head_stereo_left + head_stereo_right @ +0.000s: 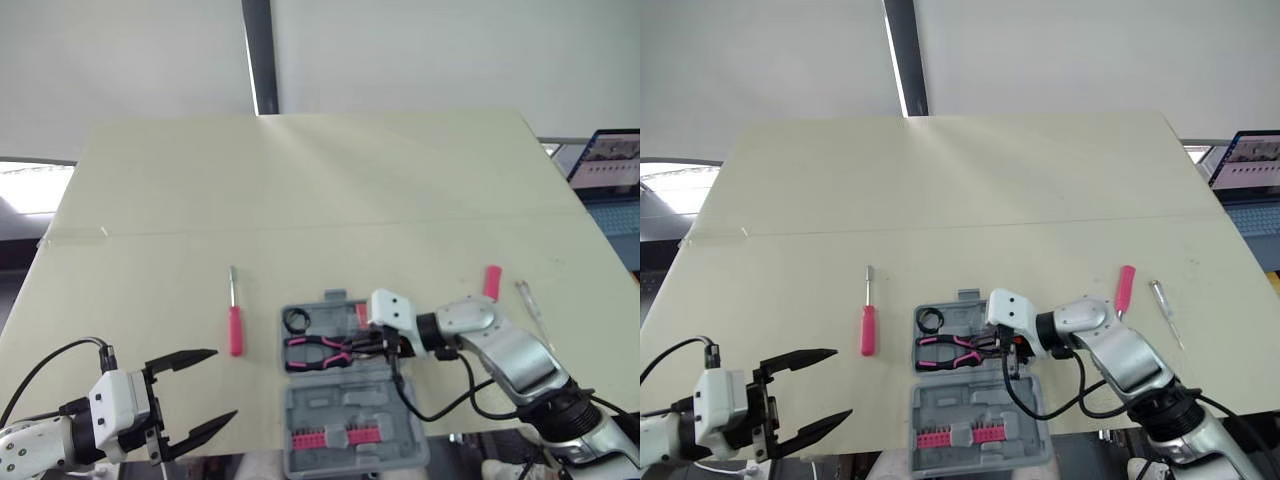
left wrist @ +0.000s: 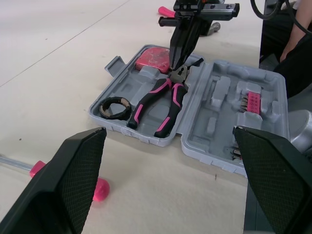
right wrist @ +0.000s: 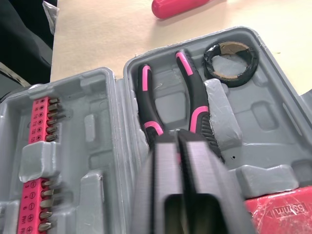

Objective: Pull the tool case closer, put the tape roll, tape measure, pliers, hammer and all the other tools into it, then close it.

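The grey tool case lies open at the table's front edge, lid towards me. In its tray sit a black tape roll, pink-and-black pliers and a pink tape measure. My right gripper points down into the tray, its fingers pinched together at the pliers' head, which they hide in the right wrist view. The pliers lie flat in their recess beside the tape roll. My left gripper hovers open at the front left, well clear of the case, holding nothing.
A pink-handled screwdriver lies left of the case. Right of it are another pink-handled tool and a thin clear-handled screwdriver. Pink bit strips sit in the lid. A laptop stands beyond the table's right edge.
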